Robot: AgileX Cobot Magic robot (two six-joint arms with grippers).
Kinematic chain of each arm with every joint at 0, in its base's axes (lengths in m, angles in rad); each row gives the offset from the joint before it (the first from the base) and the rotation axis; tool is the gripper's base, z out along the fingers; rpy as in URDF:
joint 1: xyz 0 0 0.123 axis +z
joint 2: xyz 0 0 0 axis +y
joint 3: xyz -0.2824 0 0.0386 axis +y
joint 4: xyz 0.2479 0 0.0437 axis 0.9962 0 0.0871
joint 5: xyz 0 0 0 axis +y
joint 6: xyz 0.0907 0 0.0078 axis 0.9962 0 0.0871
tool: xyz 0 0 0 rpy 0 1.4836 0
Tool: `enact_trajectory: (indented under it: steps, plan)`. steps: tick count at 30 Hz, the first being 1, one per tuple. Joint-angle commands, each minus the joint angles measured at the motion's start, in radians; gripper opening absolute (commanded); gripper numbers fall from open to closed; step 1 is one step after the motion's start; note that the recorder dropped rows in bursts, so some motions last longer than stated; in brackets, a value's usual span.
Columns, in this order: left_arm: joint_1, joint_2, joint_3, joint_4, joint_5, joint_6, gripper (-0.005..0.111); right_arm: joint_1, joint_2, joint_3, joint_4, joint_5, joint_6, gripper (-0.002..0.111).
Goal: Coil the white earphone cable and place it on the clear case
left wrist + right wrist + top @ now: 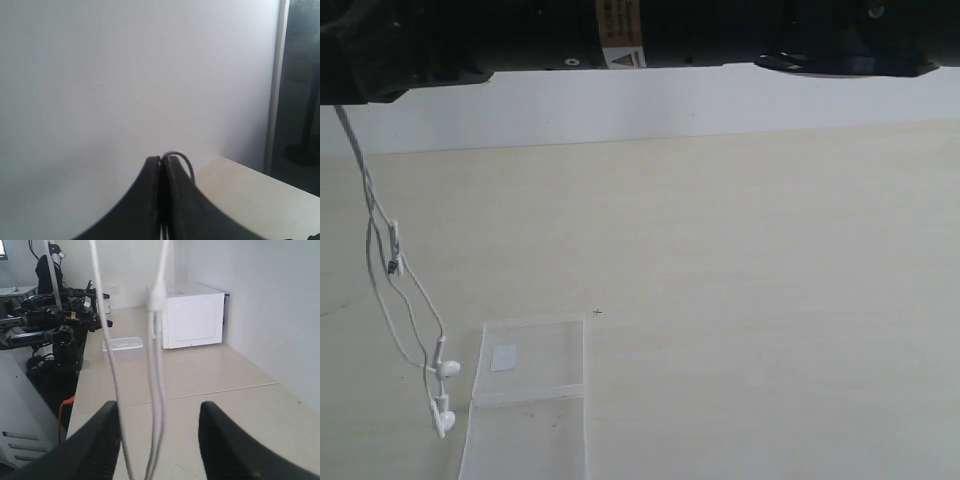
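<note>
The white earphone cable (368,215) hangs from the top left in the air, its inline remote (393,240) partway along. Both earbuds (447,368) dangle in the air, seen just left of the clear case (535,420), which lies flat and open with a whitish patch (503,357) in its far half. My left gripper (162,160) is shut on the cable, a short loop (184,161) curling over its tip. My right gripper (159,407) is open; cable strands (156,365) hang between its fingers (107,415) without being clamped.
The pale wooden table (750,280) runs back to a white wall. The right wrist view shows a white microwave (192,320), a clear box (123,344) and other black robot arms (55,322) beyond the table's edge.
</note>
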Motion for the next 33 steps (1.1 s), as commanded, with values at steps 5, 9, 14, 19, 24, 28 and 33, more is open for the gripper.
enact_trajectory:
  steps: [5,9,14,19,24,28,33]
  plan:
    - [-0.001,0.002,-0.002,-0.003,0.000,0.000,0.000,0.004,-0.008,-0.008,-0.004,0.009,0.003,0.016]
    - [-0.001,0.002,-0.002,0.025,0.002,0.000,0.000,0.004,-0.008,-0.008,-0.073,0.009,0.012,0.000]
    - [-0.001,0.002,-0.002,0.118,0.025,-0.029,0.000,0.004,-0.013,-0.008,-0.087,0.057,0.057,0.000]
    - [-0.001,-0.006,-0.002,0.232,0.046,-0.082,0.000,0.004,-0.032,-0.008,-0.087,0.072,0.061,0.000]
    - [-0.001,-0.021,-0.002,0.308,0.052,-0.132,0.000,0.004,-0.064,-0.008,-0.091,0.108,0.080,0.000]
    - [-0.001,-0.026,-0.002,0.365,0.064,-0.154,0.000,0.004,-0.095,-0.008,-0.113,0.131,0.112,0.000]
    - [-0.001,-0.026,-0.002,0.396,0.082,-0.155,0.000,0.004,-0.149,-0.008,-0.176,0.151,0.174,0.000]
